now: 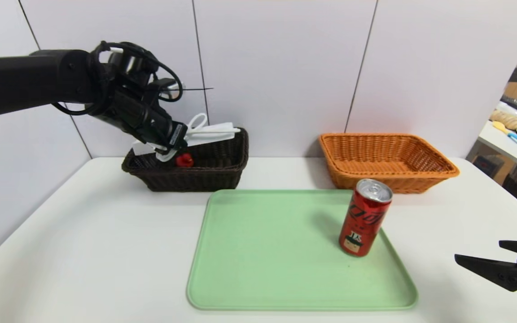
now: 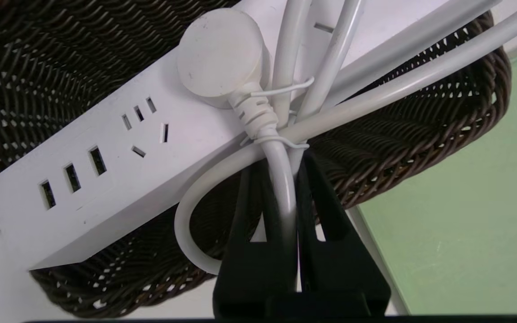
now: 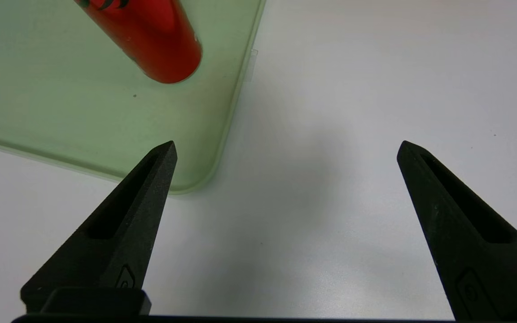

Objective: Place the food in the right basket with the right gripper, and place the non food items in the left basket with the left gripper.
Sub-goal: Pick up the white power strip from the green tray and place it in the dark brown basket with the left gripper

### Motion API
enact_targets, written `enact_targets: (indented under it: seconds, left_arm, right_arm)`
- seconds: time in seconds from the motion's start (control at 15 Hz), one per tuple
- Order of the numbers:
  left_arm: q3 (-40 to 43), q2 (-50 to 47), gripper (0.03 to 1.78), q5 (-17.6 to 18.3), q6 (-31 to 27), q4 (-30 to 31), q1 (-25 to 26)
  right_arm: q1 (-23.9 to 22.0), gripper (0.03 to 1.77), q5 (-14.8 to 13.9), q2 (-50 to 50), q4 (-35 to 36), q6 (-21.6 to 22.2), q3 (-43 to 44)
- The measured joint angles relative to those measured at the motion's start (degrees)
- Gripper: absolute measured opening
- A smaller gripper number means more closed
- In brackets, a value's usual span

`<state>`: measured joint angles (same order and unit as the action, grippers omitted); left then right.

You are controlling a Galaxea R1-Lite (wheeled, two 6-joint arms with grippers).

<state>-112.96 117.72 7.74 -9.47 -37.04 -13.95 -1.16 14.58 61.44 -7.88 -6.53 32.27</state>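
Left hand [image 1: 168,146] clenched on the bundled white cord [image 2: 281,188] of the long white power strip [image 2: 119,170], over the dark brown woven wicker basket [image 1: 222,172].

The small red rubber duck [image 1: 185,159] sits in that basket. The slim red drink can [image 1: 365,217] stands on the pale green plastic tray [image 1: 267,251]; the orange-tan wicker basket [image 1: 420,172] lies behind it. The right hand [image 3: 285,148] hovers spread wide over the white table [image 3: 339,89].

White table [image 1: 83,251] carries a green tray [image 1: 258,251] at centre front, dark brown basket [image 1: 204,172] back left, orange basket [image 1: 388,172] back right, both just behind the tray.
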Motion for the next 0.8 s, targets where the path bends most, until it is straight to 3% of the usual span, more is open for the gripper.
enact_targets:
  seconds: [0.8]
  left_arm:
    - [-0.8,4.9,0.15,-0.1,-0.3,2.7,-1.0]
  right_arm:
    - [0.2,1.7,0.0,0.4,0.0,-0.1,-0.3]
